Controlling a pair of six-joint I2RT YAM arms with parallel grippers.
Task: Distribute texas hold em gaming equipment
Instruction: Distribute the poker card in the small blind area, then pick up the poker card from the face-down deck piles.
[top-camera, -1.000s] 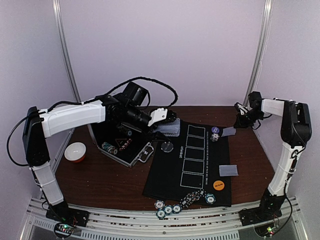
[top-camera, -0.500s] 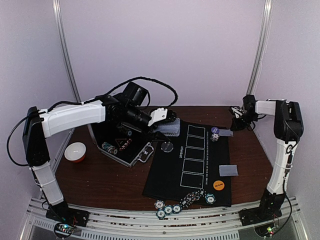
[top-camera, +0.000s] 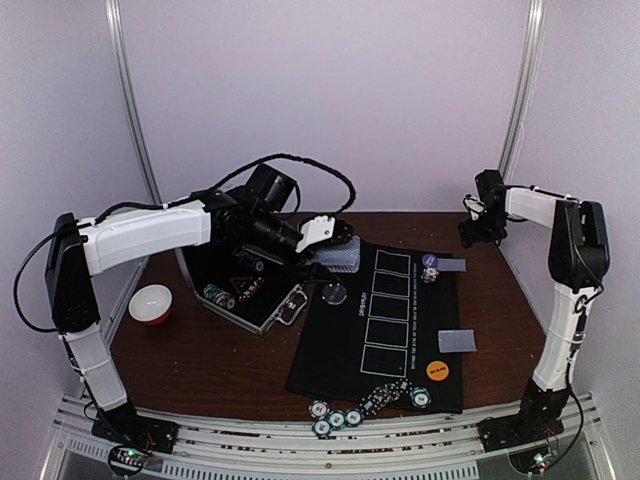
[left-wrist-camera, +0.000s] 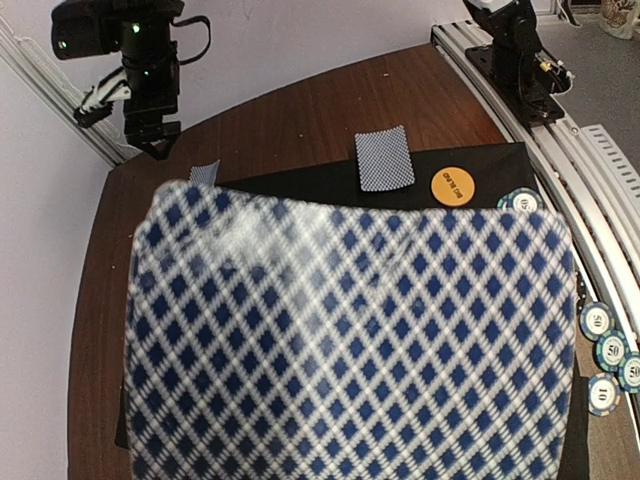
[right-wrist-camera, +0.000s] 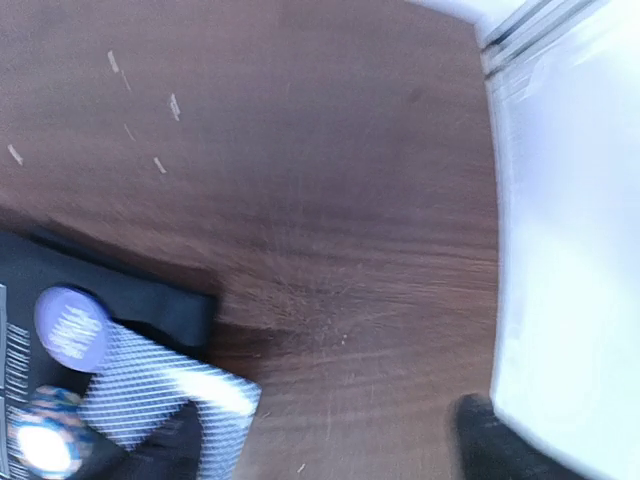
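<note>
My left gripper (top-camera: 332, 247) is shut on a stack of blue-diamond-backed playing cards (left-wrist-camera: 350, 340), held over the black mat (top-camera: 385, 345); the cards fill the left wrist view and hide the fingers. My right gripper (top-camera: 472, 232) hangs open above the mat's far right corner, fingertips (right-wrist-camera: 185, 440) wide apart, nothing between them. Below it a single card (right-wrist-camera: 165, 395) lies flat beside a purple disc (right-wrist-camera: 72, 325) and a chip (right-wrist-camera: 42, 447). Another card (top-camera: 457, 340) and an orange disc (top-camera: 436, 369) lie on the mat's right side. Several chips (top-camera: 338, 417) sit at its near edge.
An open metal case (top-camera: 245, 290) holding chips stands left of the mat, with a red-and-white bowl (top-camera: 151, 303) further left. A grey disc (top-camera: 335, 294) lies on the mat's left edge. White walls close in on both sides, and rails run along the near edge.
My right gripper has opened, let go of the card at the mat's far right corner, and drawn up and back from it. The left arm has not moved.
</note>
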